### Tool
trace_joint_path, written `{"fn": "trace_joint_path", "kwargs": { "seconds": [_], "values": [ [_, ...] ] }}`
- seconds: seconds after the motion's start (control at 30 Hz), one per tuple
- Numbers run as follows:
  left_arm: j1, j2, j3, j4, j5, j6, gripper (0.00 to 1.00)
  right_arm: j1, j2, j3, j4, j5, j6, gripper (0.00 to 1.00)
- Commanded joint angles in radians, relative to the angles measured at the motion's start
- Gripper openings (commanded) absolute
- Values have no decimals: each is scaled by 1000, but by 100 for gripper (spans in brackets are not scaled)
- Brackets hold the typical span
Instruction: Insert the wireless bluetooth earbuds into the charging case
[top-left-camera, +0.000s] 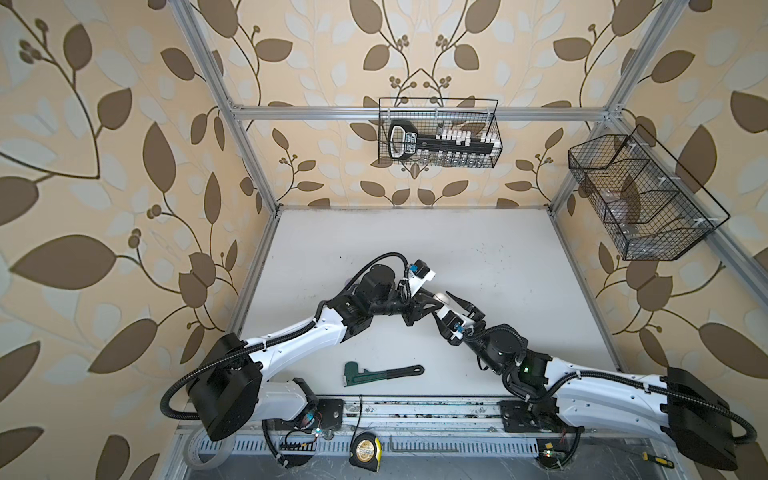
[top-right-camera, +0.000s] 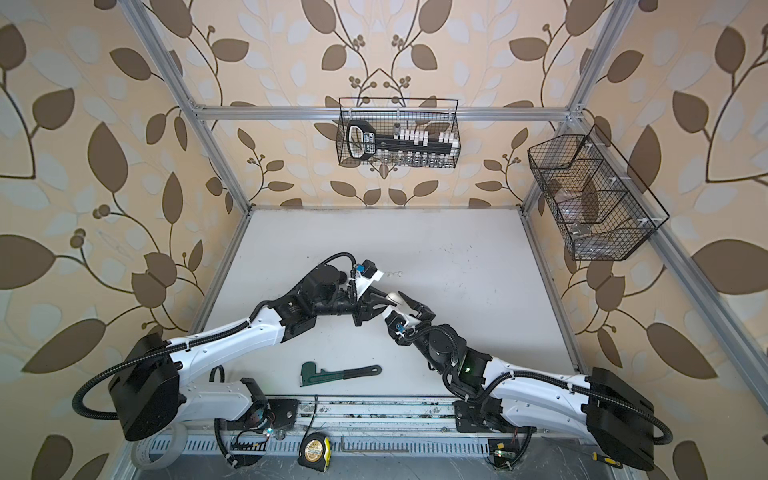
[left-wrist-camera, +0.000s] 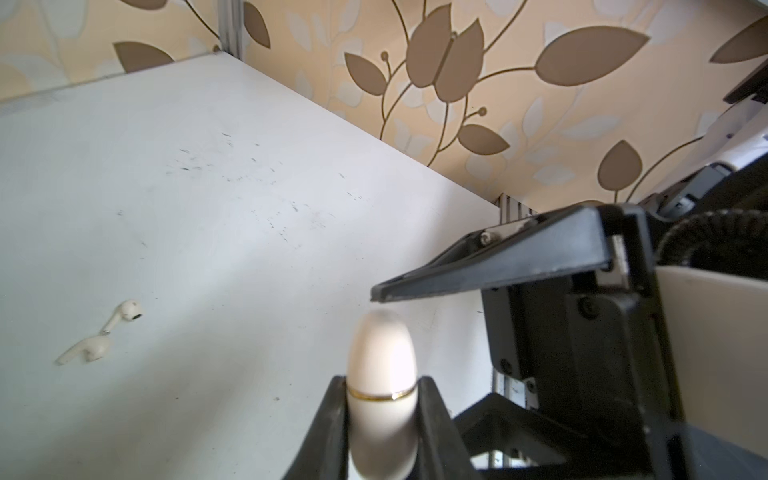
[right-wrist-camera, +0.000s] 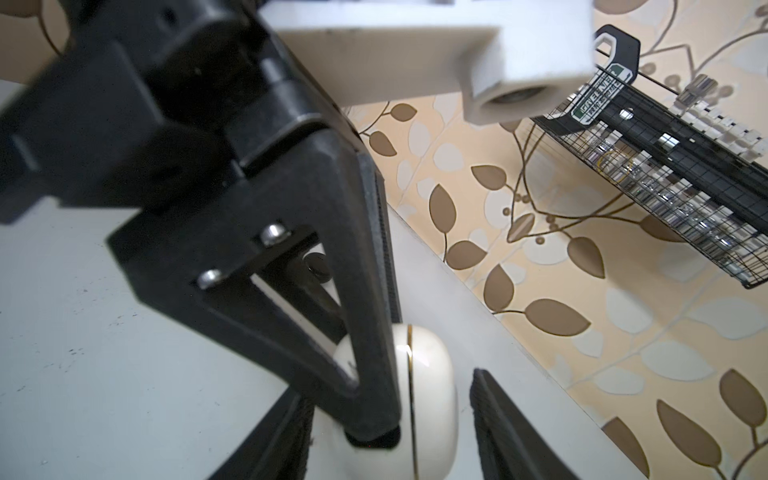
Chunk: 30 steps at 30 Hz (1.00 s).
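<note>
The left fingers are clamped on the base of 1 cream case, probably to steady it while its shut lid is opened. The right fingers stand apart at the lid end, 1 tip just beside it. 2 white earbuds lie close together on the counter, well apart from the case.

charging case: tip blurred | base cut off at edge

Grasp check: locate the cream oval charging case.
Mid-table in both top views, the left gripper clamps the cream oval charging case between the right gripper's open fingers.
</note>
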Motion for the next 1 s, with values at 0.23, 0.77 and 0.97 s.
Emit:
{"fn": "trace_joint_path", "kwargs": {
  "seconds": [0.23, 0.77, 0.97],
  "values": [
    [-2, -155, -319, 442, -49, 265, 0, 5, -131, 8, -29, -122, 57, 57],
    [-1, -136, -482, 818, -7, 256, 0, -1, -81, 58, -130, -234, 56, 53],
    [-1, -132, -463, 793, 93, 274, 0, -12, -67, 68, -138, -224, 65, 52]
  ]
}}
